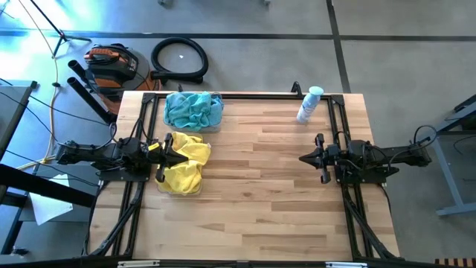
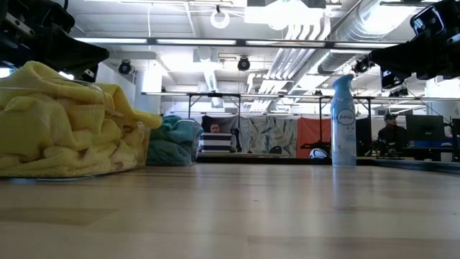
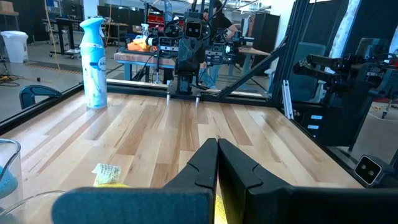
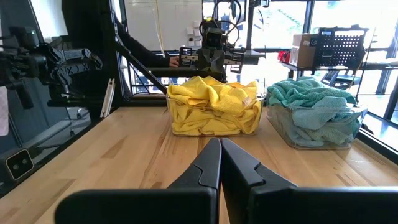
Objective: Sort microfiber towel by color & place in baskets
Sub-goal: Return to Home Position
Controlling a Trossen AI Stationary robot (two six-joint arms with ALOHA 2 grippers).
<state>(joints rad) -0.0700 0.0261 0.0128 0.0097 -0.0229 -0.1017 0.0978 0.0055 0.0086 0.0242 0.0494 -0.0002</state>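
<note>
Towels look fully sorted, yellow towels [image 1: 190, 152] heaped in one basket [image 4: 214, 124] directly beneath the clenched, empty left end effector [image 1: 171, 155], teal towels [image 1: 193, 110] in the other basket [image 4: 317, 134] just beside it, while the right end effector [image 1: 303, 158], likewise clenched and empty, hangs well apart across the surface [image 1: 260, 193], seemingly parked.

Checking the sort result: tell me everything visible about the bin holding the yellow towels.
The bin is clear plastic, rectangular with rounded corners, upright on the wooden table near its left edge. Bright yellow fuzzy towels fill it and heap above its rim. The shut left end effector hangs over it. The teal-filled bin stands beside it, a gap between.
</note>
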